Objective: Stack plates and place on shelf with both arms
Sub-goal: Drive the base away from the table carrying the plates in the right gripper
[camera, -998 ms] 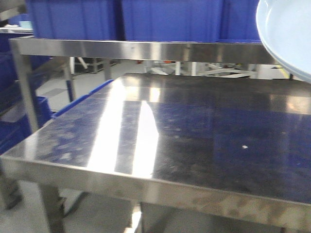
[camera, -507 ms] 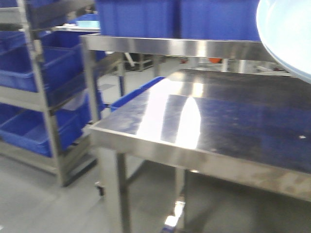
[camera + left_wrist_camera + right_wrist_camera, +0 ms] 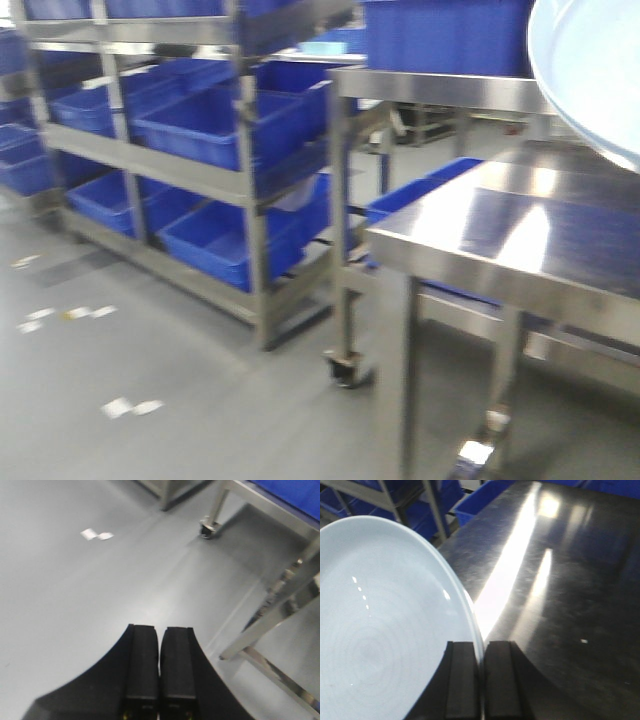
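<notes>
The right gripper had its jaws clamped on the rim of a pale plate above the steel table. The left gripper hung over the grey floor, jaws pressed together, empty.

Left end effector pressed closed and empty, right end effector pinching plate rim
</notes>
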You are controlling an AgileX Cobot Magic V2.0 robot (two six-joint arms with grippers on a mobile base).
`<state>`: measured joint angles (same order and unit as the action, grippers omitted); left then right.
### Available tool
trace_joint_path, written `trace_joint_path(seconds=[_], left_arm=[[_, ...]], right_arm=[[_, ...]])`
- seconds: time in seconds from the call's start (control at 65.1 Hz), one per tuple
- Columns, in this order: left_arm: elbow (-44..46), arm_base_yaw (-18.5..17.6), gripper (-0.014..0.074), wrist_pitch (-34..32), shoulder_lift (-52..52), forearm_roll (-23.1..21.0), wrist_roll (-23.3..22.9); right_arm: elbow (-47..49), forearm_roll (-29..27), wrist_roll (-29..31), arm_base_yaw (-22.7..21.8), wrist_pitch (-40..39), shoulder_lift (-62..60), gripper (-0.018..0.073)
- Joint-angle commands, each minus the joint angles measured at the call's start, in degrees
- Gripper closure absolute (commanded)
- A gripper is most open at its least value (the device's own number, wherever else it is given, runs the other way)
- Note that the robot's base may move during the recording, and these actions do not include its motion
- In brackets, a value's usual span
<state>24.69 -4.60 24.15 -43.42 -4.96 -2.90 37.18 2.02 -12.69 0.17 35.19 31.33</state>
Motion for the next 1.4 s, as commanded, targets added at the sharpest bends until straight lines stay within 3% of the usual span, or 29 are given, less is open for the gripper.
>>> trace_joint_path(seconds=[0.0,1.382], left_arm=[[1.67,-0.36,0.0512,-4.26,0.19,-0.27,-0.36],[1.67,-0.36,0.0512,-4.09,0.31,-0.27,-0.36]], right_arm=[[1.78,0.19,0.15,-0.26,-5.69,0.04,0.0531],[1.78,0.19,0.15,-0.26,-5.46,0.26,0.0531]])
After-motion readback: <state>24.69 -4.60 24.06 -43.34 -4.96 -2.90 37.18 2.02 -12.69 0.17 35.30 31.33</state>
